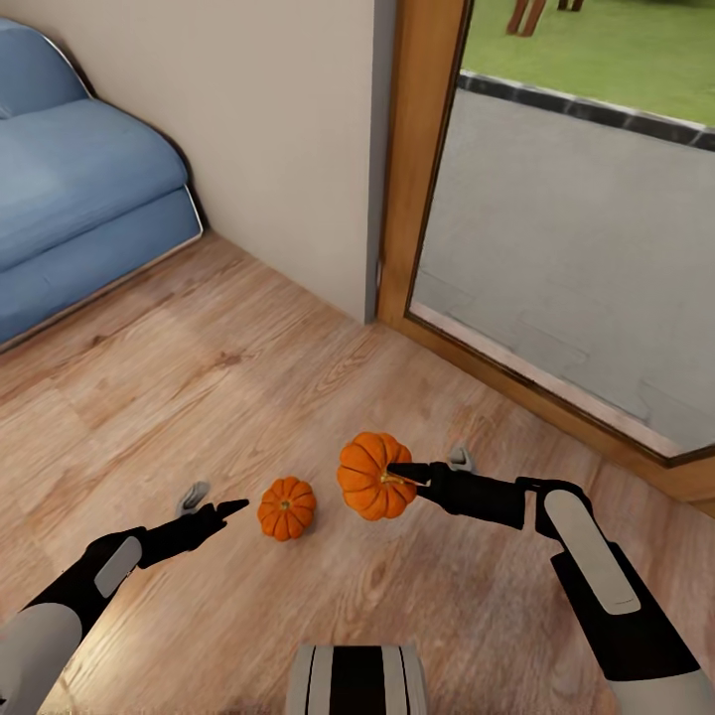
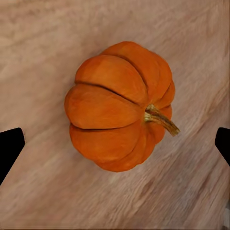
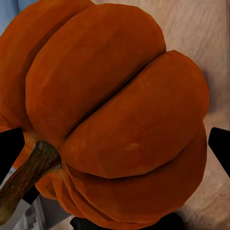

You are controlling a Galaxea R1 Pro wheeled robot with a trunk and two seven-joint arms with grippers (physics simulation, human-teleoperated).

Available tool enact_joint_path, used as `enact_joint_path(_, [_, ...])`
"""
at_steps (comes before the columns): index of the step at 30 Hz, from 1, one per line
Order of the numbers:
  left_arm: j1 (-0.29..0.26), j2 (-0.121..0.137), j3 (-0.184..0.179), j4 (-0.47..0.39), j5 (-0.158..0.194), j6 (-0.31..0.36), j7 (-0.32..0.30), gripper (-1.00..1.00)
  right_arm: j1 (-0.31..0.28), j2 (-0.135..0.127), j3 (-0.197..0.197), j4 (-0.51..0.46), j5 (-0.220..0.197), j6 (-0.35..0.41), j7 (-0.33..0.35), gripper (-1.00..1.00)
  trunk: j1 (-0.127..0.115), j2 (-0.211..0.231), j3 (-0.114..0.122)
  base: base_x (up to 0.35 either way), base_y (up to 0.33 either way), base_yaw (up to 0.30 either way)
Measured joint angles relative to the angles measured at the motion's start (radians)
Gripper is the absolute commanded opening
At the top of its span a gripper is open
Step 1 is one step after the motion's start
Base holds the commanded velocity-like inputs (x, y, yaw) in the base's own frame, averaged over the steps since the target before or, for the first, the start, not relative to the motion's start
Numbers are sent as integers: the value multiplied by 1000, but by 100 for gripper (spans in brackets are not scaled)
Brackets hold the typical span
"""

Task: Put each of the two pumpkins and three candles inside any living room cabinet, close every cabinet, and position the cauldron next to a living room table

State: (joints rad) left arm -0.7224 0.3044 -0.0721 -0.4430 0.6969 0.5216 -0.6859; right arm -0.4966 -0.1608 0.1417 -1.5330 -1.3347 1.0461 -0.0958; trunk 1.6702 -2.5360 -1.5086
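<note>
We stand on a wooden floor (image 1: 199, 397) in a corner of the living room, with a beige wall (image 1: 248, 129) ahead, a blue sofa (image 1: 79, 189) against it at the left and a wood-framed glass door (image 1: 427, 169) at the right that looks onto grey paving and grass. Our right pincer (image 1: 409, 477) is clamped on a pumpkin (image 1: 372, 477), which hangs above the boards beside the door frame; the right wrist view shows its ribbed orange flank and stem close up between our dark fingertips (image 3: 9, 153). The second pumpkin (image 1: 287, 507) sits on the floor just left of it, a narrow strip of bare boards between the two. Our left pincer (image 1: 214, 504) hovers beside that second pumpkin with its fingers spread apart, not touching it; in the left wrist view the pumpkin (image 2: 120, 105) lies on the boards between the two fingertips (image 2: 9, 148). Open floor runs from the pumpkins toward the sofa and the wall, while the door frame hems in the right side.
</note>
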Motion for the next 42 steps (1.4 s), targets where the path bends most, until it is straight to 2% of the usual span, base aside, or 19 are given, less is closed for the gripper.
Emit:
enact_joint_path(8, [0,-4,-5,-1,-2,-8,-2,100,0,-2,0,-1,-1,0,0,-100,4,-2,-31,0,0,0])
enact_joint_path(13, [-1,-4,-54,0,-3,-37,-3,100,0,-3,0,-3,-1,0,0,-100,6,-3,-50,0,0,0])
enact_joint_path(21, [-1,-3,-66,-1,-2,-49,-4,100,0,-3,0,-20,0,0,0,-100,9,-5,-81,0,0,0])
enact_joint_path(23, [0,-3,-68,-4,-2,-53,-5,100,0,-4,0,-39,-17,0,1,-100,10,-5,-89,0,0,0])
enact_joint_path(24, [0,-3,-68,-5,-2,-54,-5,100,0,-4,2,-44,-25,0,1,-100,10,-5,-89,0,0,0])
enact_joint_path(26, [0,-3,-69,-7,-2,-56,-5,100,0,-7,6,-49,-70,0,1,-100,10,-5,-89,0,0,0])
enact_joint_path(30, [0,-2,-69,-11,-1,-56,-5,100,0,-10,24,-51,-100,0,1,-100,10,-5,-89,0,0,0])
enact_joint_path(33, [0,-2,-69,-12,-1,-55,-5,100,0,-12,40,-52,-111,0,1,-100,10,-5,-89,0,0,0])
enact_joint_path(37, [0,-3,-69,-12,0,-55,-5,100,0,-14,44,-52,-132,0,1,-100,10,-5,-89,6,0,0])
enact_joint_path(42, [0,-4,-68,-9,0,-54,-4,100,0,-14,47,-52,-140,0,1,-100,10,-5,-89,142,-29,0])
